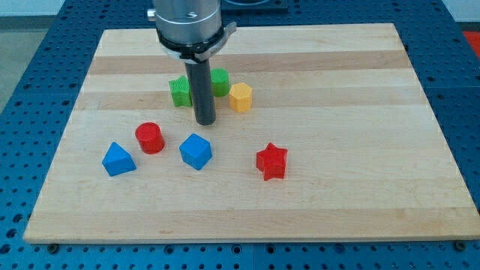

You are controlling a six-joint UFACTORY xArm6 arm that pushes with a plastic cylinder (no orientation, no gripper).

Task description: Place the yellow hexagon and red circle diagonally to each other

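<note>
The yellow hexagon (240,97) sits near the board's middle, toward the view's top. The red circle (150,138) lies lower and to the view's left of it. My tip (205,121) rests on the board between them, just left of and below the yellow hexagon and up-right of the red circle, touching neither. The rod hides part of the green blocks behind it.
A green block (181,91) and another green block (220,81) flank the rod at the view's top. A blue cube (196,151) sits just below my tip, a blue triangle-like block (118,160) at lower left, a red star (271,161) at lower right. The wooden board (360,195) sits on a blue table.
</note>
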